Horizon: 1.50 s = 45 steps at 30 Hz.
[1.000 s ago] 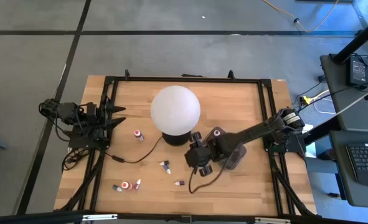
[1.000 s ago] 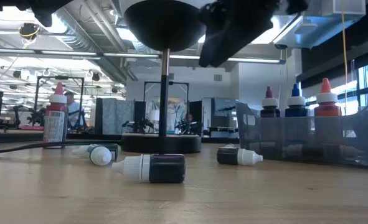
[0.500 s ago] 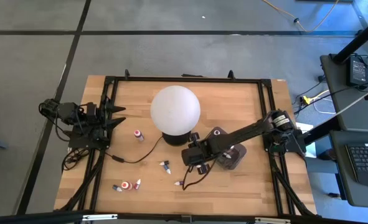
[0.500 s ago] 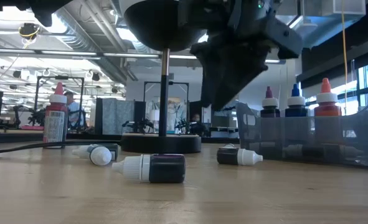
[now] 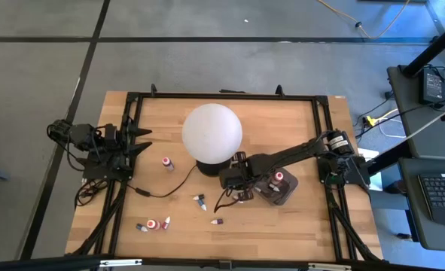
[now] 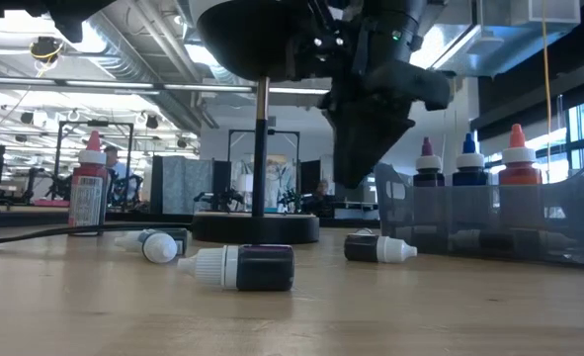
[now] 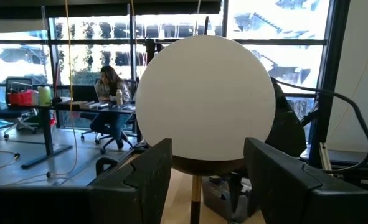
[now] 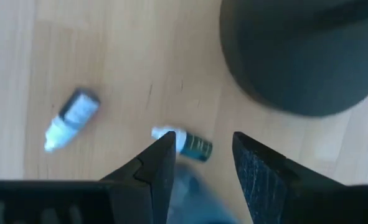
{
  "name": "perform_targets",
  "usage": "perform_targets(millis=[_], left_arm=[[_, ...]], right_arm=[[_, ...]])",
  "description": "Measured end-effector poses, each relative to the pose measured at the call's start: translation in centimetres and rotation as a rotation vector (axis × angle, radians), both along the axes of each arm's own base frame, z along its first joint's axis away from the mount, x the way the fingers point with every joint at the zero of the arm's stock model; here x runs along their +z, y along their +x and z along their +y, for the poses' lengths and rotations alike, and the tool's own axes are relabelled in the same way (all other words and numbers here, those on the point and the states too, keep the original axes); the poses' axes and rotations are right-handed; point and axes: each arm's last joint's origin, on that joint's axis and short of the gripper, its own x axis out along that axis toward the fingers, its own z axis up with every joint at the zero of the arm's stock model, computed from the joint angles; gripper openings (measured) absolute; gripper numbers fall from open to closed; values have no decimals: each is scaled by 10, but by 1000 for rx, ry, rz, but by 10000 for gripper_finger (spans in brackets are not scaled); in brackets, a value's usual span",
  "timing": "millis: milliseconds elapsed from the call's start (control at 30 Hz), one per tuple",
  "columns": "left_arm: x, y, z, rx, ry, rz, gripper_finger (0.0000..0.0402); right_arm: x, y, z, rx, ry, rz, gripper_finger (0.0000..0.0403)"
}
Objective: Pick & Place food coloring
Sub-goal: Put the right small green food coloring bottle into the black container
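Note:
Small food coloring bottles lie on their sides on the wooden table: one (image 8: pixel 190 144) shows just past my right gripper's fingers, seen also in the low view (image 6: pixel 380 249). Another (image 8: pixel 71 118) lies farther off, and there are more in the high view (image 5: pixel 200 202) (image 5: pixel 217 222) (image 5: pixel 152 224). A red one (image 5: pixel 168 162) stands upright. My right gripper (image 8: pixel 202 140) hangs open above the table, pointing steeply down (image 6: pixel 366 178), and touches nothing. My left gripper (image 7: pixel 205 180) waits open at the table's left side (image 5: pixel 141 140).
A big white globe lamp (image 5: pixel 211 129) stands on a dark round base (image 8: pixel 308 56) close beside my right gripper, and its cord (image 5: pixel 166 192) trails across the table. A dark translucent tray (image 6: pixel 469 222) at the right holds upright bottles (image 6: pixel 516 153).
My right gripper has come down from high above the table toward the lying bottle near the lamp base. It has also shifted a little toward the far edge and tipped to point more steeply down. Its fingers stay apart.

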Motion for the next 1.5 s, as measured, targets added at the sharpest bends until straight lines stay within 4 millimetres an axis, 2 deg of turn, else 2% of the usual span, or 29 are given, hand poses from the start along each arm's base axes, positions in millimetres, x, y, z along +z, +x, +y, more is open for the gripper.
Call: perform_targets(millis=[667, 833, 1100, 1500], left_arm=[[0, 0, 0, 1, 0, 0, 196], [0, 0, 0, 0, 0, 0, 196], [0, 0, 0, 0, 0, 0, 196], [0, 0, 0, 1, 0, 0, 196]], right_arm=[[-2, -26, -6, -126, -42, 252, 161], [0, -24, -5, -66, -47, 247, 161], [19, -10, -2, -20, -26, 150, 161], [-14, -7, 3, 177, 4, 60, 161]])
